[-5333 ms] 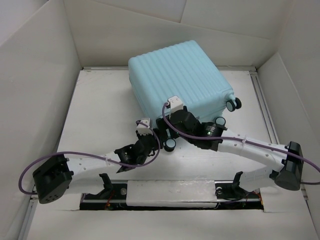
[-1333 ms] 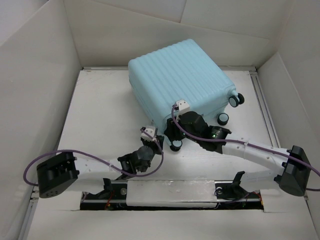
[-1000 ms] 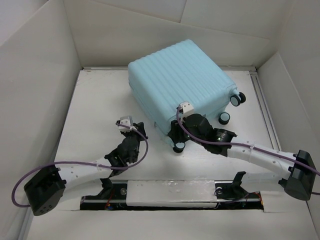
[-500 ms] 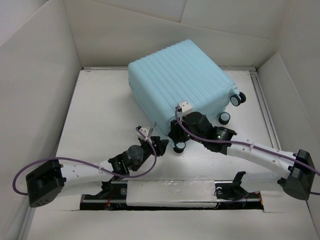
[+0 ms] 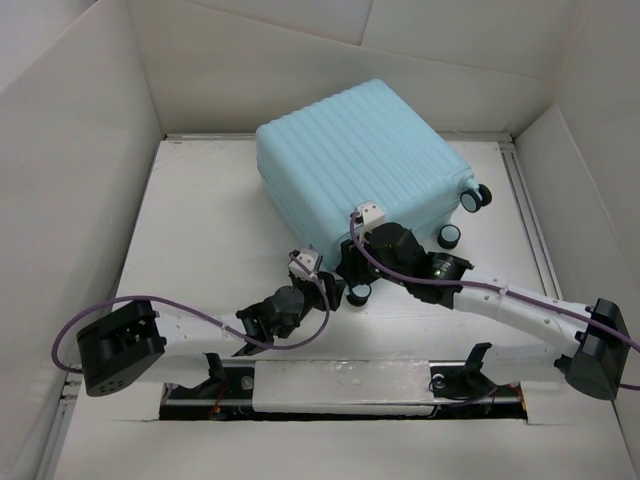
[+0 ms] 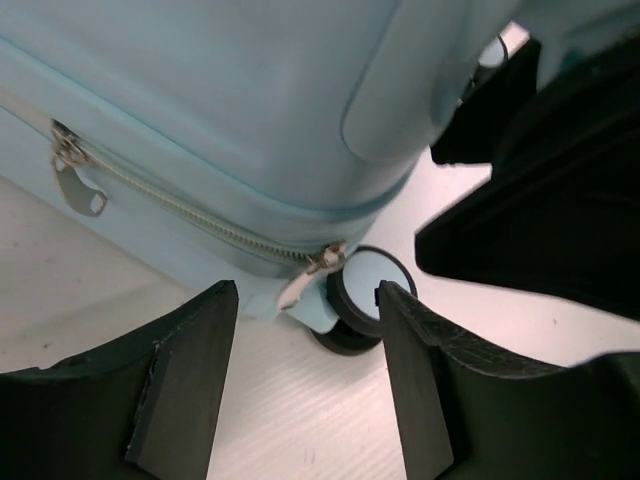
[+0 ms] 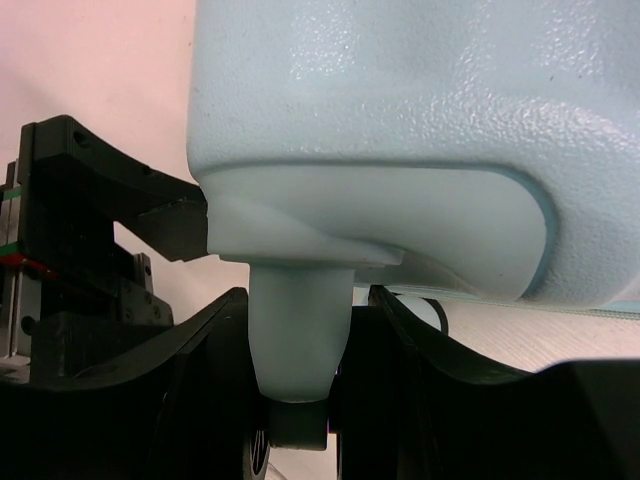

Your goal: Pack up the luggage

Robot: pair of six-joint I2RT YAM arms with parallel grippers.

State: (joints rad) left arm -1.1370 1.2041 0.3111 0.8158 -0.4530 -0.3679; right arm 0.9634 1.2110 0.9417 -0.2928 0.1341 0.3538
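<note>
Luggage: pale aqua hard-shell luggage (image 5: 360,160), lying closed on its broad side, far of centre on the counter (image 5: 210,230); what it holds is hidden
Shell: parallel ridges run across the top face; up close the plastic is finely pebbled with rounded, moulded corners
Seam: a metal-toothed zipper (image 6: 190,215) runs along the side wall, with one silvery pull tab (image 6: 300,285) hanging at the near corner and another flat tab (image 6: 80,190) further along
Wheels: small round casters, black tyres with pale hubs; two wheels (image 5: 472,199) stick out on the right side, and a near-corner wheel (image 6: 365,300) sits on the counter
My left hand (image 5: 328,290): fingers spread wide, holding nothing, low over the counter just short of the near corner; that wheel and pull tab show beyond the gap between my matte black fingers (image 6: 185,380)
My right hand (image 5: 352,272): closed in around the smooth, tapered caster stem (image 7: 297,330) under the corner, one finger on each side, gripping it as far as my wrist view shows
Counter: flat, white, faintly grained, boxed in by plain white walls (image 5: 70,200)
</note>
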